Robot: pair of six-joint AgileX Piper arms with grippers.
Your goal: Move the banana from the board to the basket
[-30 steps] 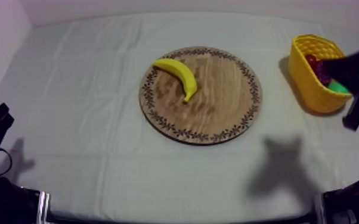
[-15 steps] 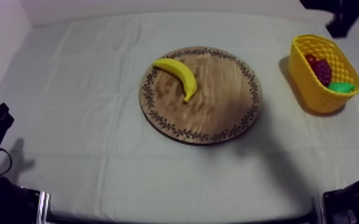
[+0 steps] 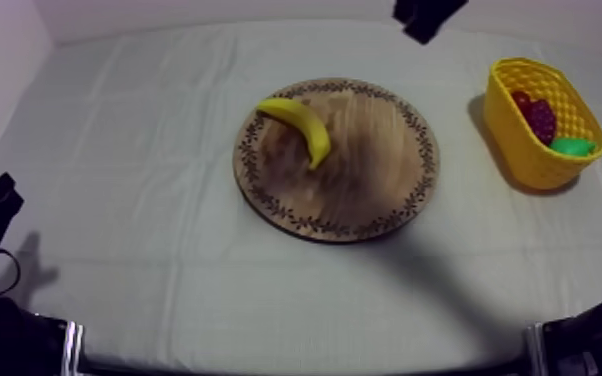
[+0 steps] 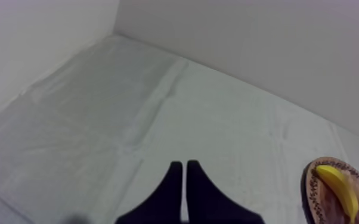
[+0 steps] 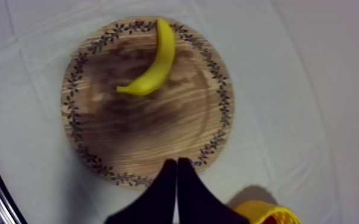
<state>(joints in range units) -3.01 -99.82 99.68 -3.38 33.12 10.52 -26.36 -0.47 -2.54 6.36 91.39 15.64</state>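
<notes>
left gripper [image 4: 185,165] was a black wedge, clenched empty, at near-left table [image 3: 115,270] corner | round grained wooden board [image 3: 365,170] sat mid-table, smooth curved banana [image 3: 300,125] lay by its far-left patterned rim | latticed yellow basket [image 3: 525,150] stood at right edge | right gripper [image 5: 176,162] hung clenched empty above board

There is one round wooden board [image 3: 365,190], one banana [image 3: 300,125] and one yellow basket [image 3: 525,160]. The basket holds one green fruit [image 3: 570,146] and perhaps two dark red pieces [image 3: 540,118], which are hard to tell apart.
</notes>
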